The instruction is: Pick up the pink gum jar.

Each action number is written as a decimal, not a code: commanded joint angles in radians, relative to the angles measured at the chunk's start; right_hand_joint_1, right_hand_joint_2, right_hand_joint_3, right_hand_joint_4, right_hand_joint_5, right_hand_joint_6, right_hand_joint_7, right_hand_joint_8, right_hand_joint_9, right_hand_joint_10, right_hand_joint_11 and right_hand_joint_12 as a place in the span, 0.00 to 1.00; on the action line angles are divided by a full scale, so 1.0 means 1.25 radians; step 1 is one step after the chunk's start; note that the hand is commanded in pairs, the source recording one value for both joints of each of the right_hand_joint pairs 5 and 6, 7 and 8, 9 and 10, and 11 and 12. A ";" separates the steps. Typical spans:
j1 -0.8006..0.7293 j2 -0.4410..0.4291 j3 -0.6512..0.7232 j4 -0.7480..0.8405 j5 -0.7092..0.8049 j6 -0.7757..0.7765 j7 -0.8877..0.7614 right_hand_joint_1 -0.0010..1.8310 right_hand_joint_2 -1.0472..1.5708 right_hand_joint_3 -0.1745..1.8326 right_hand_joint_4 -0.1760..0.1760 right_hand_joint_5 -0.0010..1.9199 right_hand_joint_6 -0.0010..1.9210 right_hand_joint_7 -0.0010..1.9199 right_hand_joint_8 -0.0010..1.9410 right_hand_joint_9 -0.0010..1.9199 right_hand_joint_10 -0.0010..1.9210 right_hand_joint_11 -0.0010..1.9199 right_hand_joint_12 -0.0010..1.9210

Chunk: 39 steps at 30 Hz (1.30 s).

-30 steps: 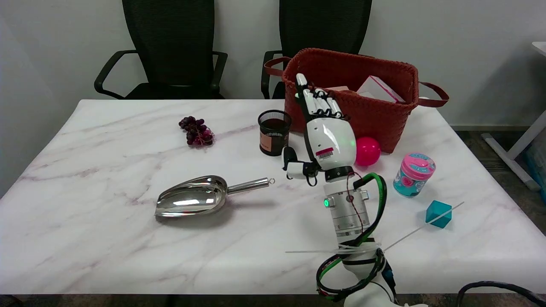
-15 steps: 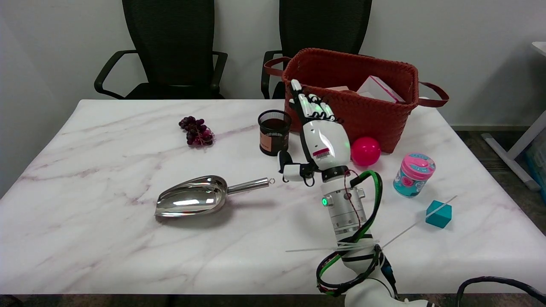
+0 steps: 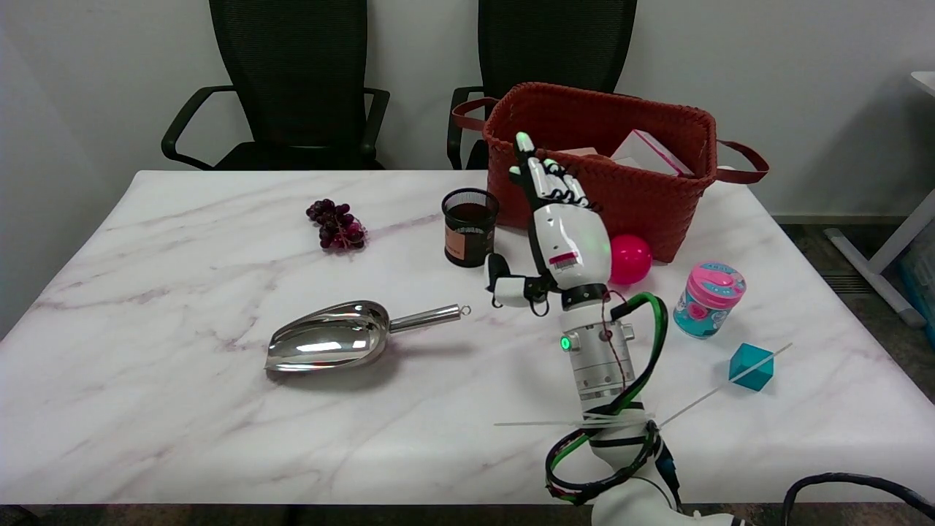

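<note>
Right hand: the right hand (image 3: 562,234) stood raised over the table (image 3: 182,424), fingers (image 3: 544,175) straight and close together, thumb out to the left, holding nothing
Pink gum jar: the pink gum jar (image 3: 708,299) stood upright on the table, right of the hand and well apart from it
Nearby: a pink ball (image 3: 632,258) lay between hand and jar, against the red basket (image 3: 657,190); a teal cube (image 3: 751,367) sat nearer than the jar
Left side: a black mesh cup (image 3: 469,226), a metal scoop (image 3: 343,342) and grapes (image 3: 336,224)
</note>
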 commanded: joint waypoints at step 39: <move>-0.179 0.132 -0.022 0.255 0.347 0.482 0.236 0.67 0.42 0.67 0.50 0.00 0.00 0.17 0.17 0.19 0.19 0.09 0.09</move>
